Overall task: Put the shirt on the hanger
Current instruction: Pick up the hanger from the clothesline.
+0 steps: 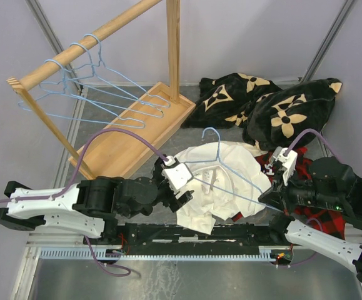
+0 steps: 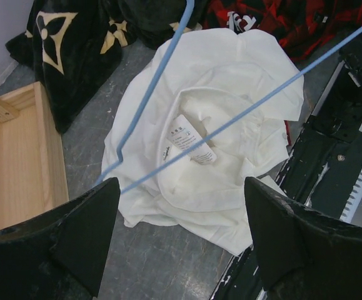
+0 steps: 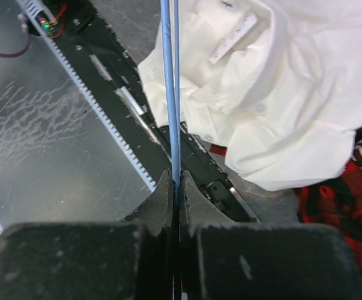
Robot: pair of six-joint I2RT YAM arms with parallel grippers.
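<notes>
The cream-white shirt [image 1: 215, 187] lies crumpled on the table between my two arms, its care label [image 2: 192, 140] facing up in the left wrist view. A light-blue wire hanger [image 1: 219, 147] is held tilted above the shirt, hook pointing away from me. My right gripper [image 1: 269, 197] is shut on the hanger's lower right corner, and the wire [image 3: 170, 94] runs straight out from between its fingertips [image 3: 175, 176]. My left gripper [image 1: 186, 199] hovers open over the shirt's near-left edge [image 2: 187, 194], with nothing between its jaws [image 2: 181, 187]. The hanger's wires [image 2: 231, 119] cross above the shirt there.
A wooden rack [image 1: 87, 44] with a tray base [image 1: 130, 140] stands at the back left, with more blue hangers [image 1: 105, 84] on its rod. A black flowered blanket [image 1: 262, 106] lies at the back right. A red-and-black plaid garment [image 1: 321, 219] is under my right arm. A black rail [image 1: 199, 234] runs along the near edge.
</notes>
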